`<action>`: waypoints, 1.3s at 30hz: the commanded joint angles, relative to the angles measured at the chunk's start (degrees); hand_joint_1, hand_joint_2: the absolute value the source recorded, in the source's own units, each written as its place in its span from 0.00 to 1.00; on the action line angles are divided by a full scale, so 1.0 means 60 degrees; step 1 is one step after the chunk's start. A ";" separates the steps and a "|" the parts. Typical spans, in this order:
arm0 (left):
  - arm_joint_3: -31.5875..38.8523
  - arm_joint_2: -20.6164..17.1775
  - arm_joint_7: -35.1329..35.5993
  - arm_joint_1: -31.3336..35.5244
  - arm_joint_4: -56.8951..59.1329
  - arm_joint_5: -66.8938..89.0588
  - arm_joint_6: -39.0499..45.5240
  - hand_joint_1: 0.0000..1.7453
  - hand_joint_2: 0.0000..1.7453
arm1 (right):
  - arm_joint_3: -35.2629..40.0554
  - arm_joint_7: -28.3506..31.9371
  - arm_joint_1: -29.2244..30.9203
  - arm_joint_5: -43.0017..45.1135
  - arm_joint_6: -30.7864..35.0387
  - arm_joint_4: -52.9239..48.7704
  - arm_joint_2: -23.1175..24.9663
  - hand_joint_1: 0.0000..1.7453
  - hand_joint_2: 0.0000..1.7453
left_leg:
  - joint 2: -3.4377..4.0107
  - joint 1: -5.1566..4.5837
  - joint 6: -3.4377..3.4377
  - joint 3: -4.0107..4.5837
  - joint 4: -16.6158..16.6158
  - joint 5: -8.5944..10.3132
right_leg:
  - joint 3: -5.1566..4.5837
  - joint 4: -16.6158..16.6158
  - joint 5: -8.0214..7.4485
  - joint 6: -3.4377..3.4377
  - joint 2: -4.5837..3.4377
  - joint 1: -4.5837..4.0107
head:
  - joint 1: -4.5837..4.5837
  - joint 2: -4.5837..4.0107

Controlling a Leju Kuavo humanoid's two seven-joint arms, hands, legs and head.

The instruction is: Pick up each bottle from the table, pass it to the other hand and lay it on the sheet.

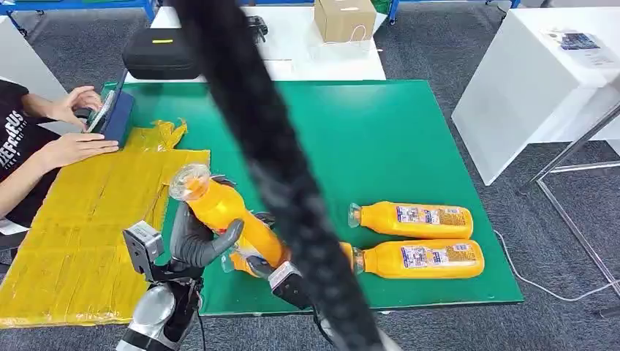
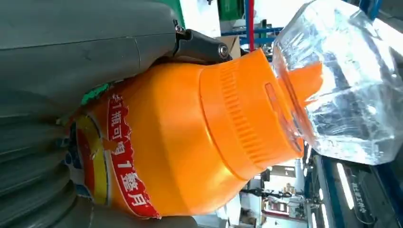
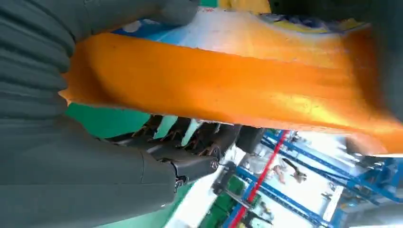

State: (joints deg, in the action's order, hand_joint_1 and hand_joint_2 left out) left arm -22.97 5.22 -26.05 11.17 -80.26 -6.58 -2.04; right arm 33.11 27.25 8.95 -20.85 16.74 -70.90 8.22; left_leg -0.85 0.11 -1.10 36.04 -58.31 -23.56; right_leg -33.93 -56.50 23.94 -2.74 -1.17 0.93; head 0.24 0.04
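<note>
Left hand (image 1: 196,240) grips an orange plastic bottle (image 1: 230,219) around its body, thick grey thumb wrapped over the front, bottle tilted with its clear faceted cap (image 1: 188,181) up and toward the yellow sheet (image 1: 80,227). The left wrist view shows the same bottle (image 2: 190,142) close up: glossy orange shoulder, ribbed collar under a transparent crinkly cap (image 2: 342,80), red-and-white printed label with a torn edge.

The right hand (image 1: 274,267) is mostly hidden behind a thick black textured cable (image 1: 270,153) crossing the head view; it sits at the lower end of the held bottle. In the right wrist view its dark fingers (image 3: 190,135) curl under the smooth orange body (image 3: 228,90) with the ribbed grey cover on the other side, but the right hand is letting go and only the left holds the bottle.

Three more orange bottles lie on their sides on the green mat (image 1: 380,131), two of them parallel, caps pointing left: one farther (image 1: 411,219), one nearer (image 1: 420,259), labels up. The sheet is crinkled yellow plastic, flat at the mat's left edge.

A person's hands (image 1: 73,128) rest on a blue device (image 1: 113,117) at the far left. Cardboard box (image 1: 343,18) and black case (image 1: 161,53) on a white table behind.
</note>
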 commanded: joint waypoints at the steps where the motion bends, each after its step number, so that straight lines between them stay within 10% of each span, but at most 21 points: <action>1: 0.0588 -0.1044 -0.0032 0.0517 -0.0295 0.3105 0.2569 1.00 1.00 | 0.0070 -0.0225 -0.0564 -0.1302 0.1469 -0.2644 -0.0835 0.00 1.00 | 0.0025 0.0005 0.0018 -0.0046 0.0001 -0.0026 | 0.0038 -0.0002 0.0021 0.0029 0.0007 -0.0011 | 0.0000 0.0000; 5: 0.1106 -0.1933 0.1729 0.1165 0.0280 0.8599 0.4505 1.00 1.00 | -0.0526 -0.1270 -0.1000 -0.3148 0.1661 -0.3307 -0.1397 0.00 1.00 | -0.0005 0.0008 0.0012 -0.0016 0.0001 -0.0003 | 0.0013 0.0000 0.0006 0.0019 0.0026 -0.0011 | 0.0000 0.0000; 16: 0.1687 -0.3219 0.3549 0.1595 0.1559 1.2605 0.3314 1.00 1.00 | -0.0805 -0.2825 -0.0923 -0.4991 0.0042 -0.2936 -0.1877 0.00 1.00 | 0.0012 0.0014 0.0025 -0.0055 0.0014 -0.0006 | 0.0048 0.0011 0.0012 0.0029 0.0023 -0.0018 | 0.0000 0.0000; 39: 0.1776 -0.2342 0.2970 0.1535 0.5046 1.2056 0.3677 1.00 1.00 | 0.0622 -0.4050 0.0411 -0.6122 -0.1625 -0.0928 -0.2623 0.00 1.00 | 0.0008 0.0002 0.0015 -0.0036 0.0016 0.0002 | 0.0031 0.0012 0.0004 0.0015 0.0012 -0.0004 | 0.0000 0.0000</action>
State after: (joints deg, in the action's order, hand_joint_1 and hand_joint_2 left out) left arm -12.87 -11.32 -7.93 17.95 -59.41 67.45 19.34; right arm 32.63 4.20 7.44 -57.57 8.90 -82.53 -4.85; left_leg -0.83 0.13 -1.04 36.05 -58.30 -23.51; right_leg -33.96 -56.51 23.93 -2.72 -1.16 0.91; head 0.24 0.04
